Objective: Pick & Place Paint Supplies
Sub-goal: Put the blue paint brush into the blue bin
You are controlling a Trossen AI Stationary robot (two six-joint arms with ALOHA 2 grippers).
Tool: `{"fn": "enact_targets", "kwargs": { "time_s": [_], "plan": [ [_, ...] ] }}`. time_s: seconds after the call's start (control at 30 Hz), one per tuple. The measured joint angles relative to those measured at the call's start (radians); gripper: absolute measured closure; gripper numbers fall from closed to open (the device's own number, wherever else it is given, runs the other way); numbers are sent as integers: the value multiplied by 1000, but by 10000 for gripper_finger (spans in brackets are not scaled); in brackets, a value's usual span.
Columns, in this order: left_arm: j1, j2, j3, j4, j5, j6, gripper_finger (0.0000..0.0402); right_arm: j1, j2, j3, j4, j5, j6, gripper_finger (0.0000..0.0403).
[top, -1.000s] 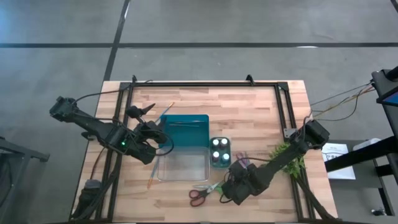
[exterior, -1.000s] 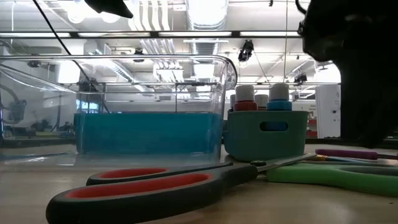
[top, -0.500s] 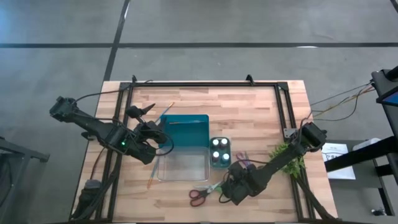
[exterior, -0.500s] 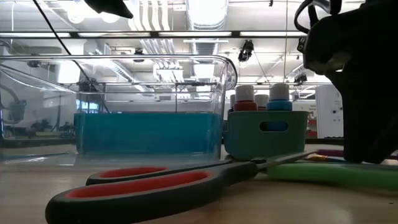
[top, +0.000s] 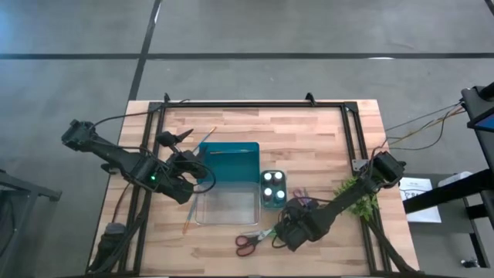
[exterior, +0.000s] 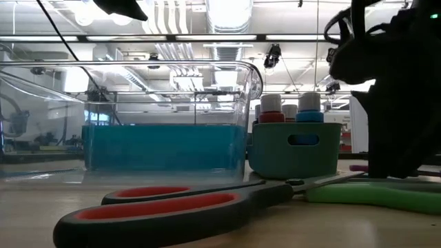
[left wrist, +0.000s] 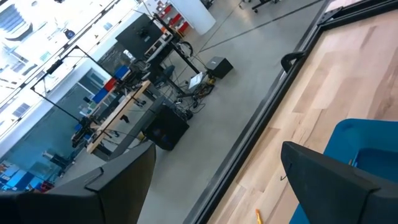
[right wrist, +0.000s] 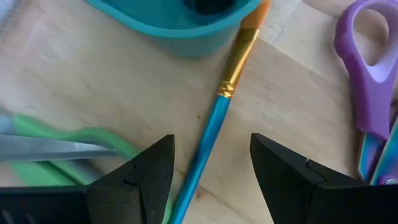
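Right hand [right wrist: 211, 171] hangs released, fingers astride the thin blue-handled brush [right wrist: 208, 140] lying on the wooden table [top: 324, 131] beside the small teal tub [top: 273, 188] of bottles, so I judge all the scissors still wait.

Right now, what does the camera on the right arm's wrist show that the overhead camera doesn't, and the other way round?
Only the wrist view shows the blue brush with its gold ferrule lying between the open right claw's tips. Only the overhead view shows the whole table, the left claw by the left edge of the teal bin, and the plant sprig. Both show the small teal tub, the green scissors and the purple scissors.
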Motion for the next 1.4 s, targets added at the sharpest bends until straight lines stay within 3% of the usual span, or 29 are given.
{"fn": "enact_targets", "kwargs": {
  "time_s": [0.43, 0.53, 0.77, 0.97, 1.4],
  "plan": [
    [0, 0, 0, 0, 0, 0, 48, 4, 18, 2, 1, -45, -1, 208],
    [0, 0, 0, 0, 0, 0, 48, 6, 18, 2, 0, -48, -5, 247],
    [0, 0, 0, 0, 0, 0, 48, 10, 18, 5, 22, -76, -40, 380],
    [0, 0, 0, 1, 0, 0, 48, 19, 18, 38, 3, -86, -71, 390],
    [0, 0, 0, 4, 24, 0, 48, 46, 13, 186, -407, -32, -37, 399]
  ]
}}
